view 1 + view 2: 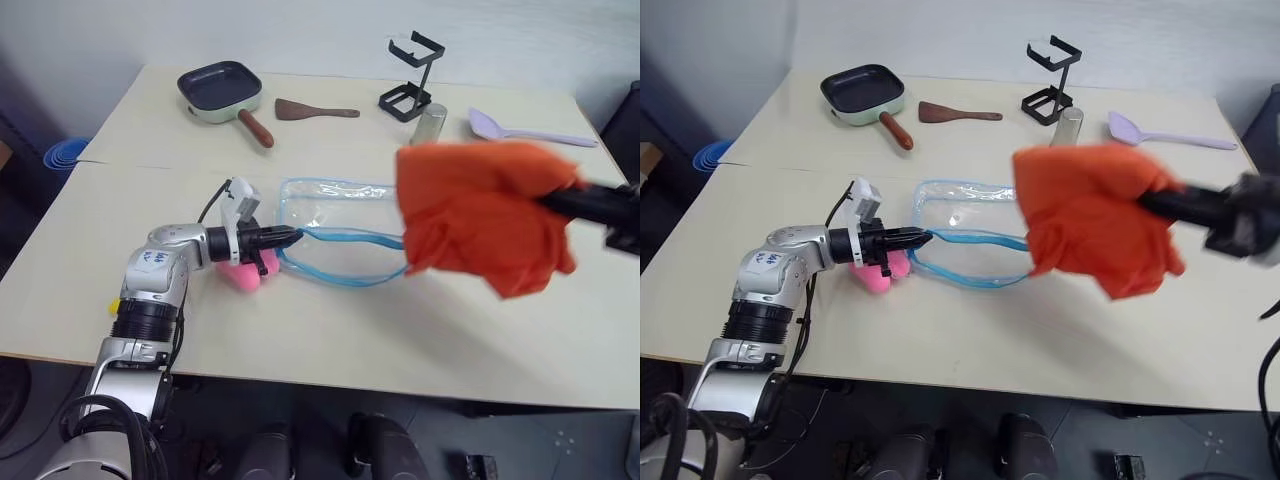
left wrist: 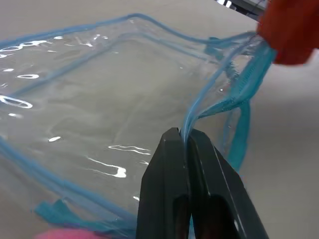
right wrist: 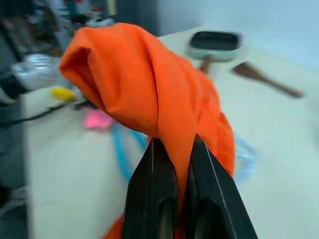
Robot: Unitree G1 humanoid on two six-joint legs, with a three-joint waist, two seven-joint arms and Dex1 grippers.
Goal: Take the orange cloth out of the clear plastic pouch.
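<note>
We see the left gripper (image 1: 287, 237) clamped on the blue zipper edge of the clear pouch (image 1: 335, 230), which lies flat on the table (image 1: 330, 340), a pink plush lump (image 1: 243, 275) just beside it. The right gripper (image 3: 175, 149) has its jaws pinched on the orange cloth (image 1: 480, 215) — outside the pouch, hanging in the air above the table. Farther back lie a pan (image 1: 220, 90) and a wooden spatula (image 1: 312, 110).

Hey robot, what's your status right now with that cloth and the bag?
Left gripper shut on clear plastic pouch zipper edge. Right gripper shut on orange cloth, lifted free of the pouch. Nothing in the way.
</note>
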